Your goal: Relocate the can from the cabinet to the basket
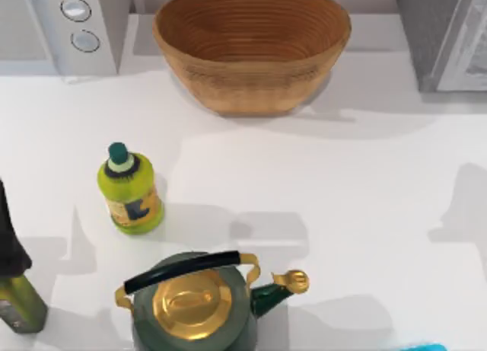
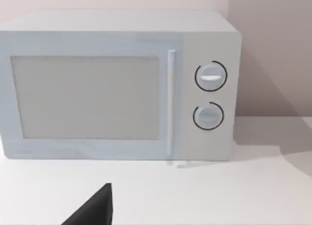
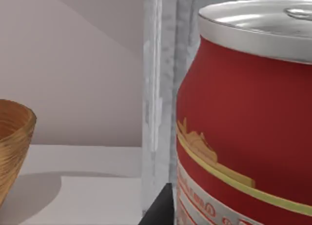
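Standing upright: one can (image 3: 243, 122) beside cabinet (image 3: 158, 103); one basket (image 1: 251, 46), bottle (image 1: 131, 189), kettle (image 1: 198, 305) on surface (image 1: 342, 183). Pincer state indeterminable.

Left gripper finger (image 2: 92, 208): matte black, flat-sided wedge with a sharp straight edge. Right gripper finger (image 3: 158, 208): same matte black, angular corner, no markings or screws visible.

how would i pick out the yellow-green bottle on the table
Start at the wicker basket at the table's back. Come forward and left to the yellow-green bottle, just behind the green kettle. Its dark green cap and bright body set it apart.
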